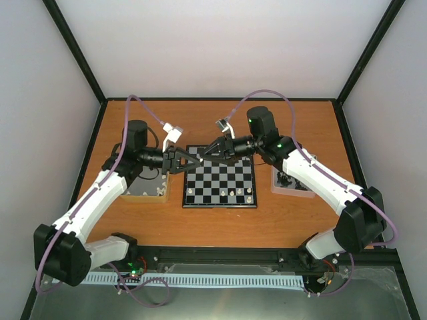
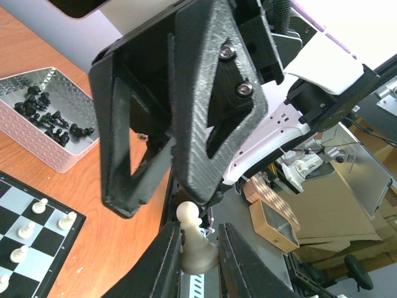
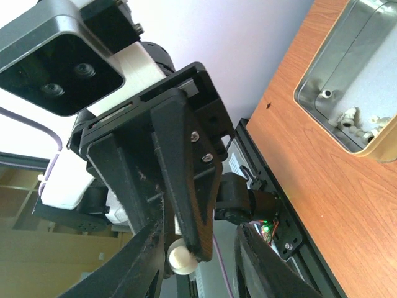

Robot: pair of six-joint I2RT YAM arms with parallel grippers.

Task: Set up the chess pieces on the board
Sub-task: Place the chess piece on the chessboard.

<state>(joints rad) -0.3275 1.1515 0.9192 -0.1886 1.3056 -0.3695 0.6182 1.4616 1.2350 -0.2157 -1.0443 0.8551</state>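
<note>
Above the far edge of the board (image 1: pixel 220 183) the two grippers meet tip to tip. My left gripper (image 2: pixel 201 261) is shut on a cream-white pawn (image 2: pixel 197 245), squeezed at its body with the round head sticking out. My right gripper (image 3: pixel 201 267) stands open around that head (image 3: pixel 182 257), which lies by its left finger; the right finger is apart from it. In the top view the left gripper (image 1: pixel 197 160) and right gripper (image 1: pixel 204 155) overlap there. Several white chess pieces (image 1: pixel 231 193) stand along the board's near rows (image 2: pixel 25 231).
A metal tin (image 1: pixel 291 183) right of the board holds several black pieces (image 2: pixel 46 115). A tin (image 3: pixel 347 81) left of the board, partly under my left arm, holds white pieces. A black frame rail runs along the table's near edge.
</note>
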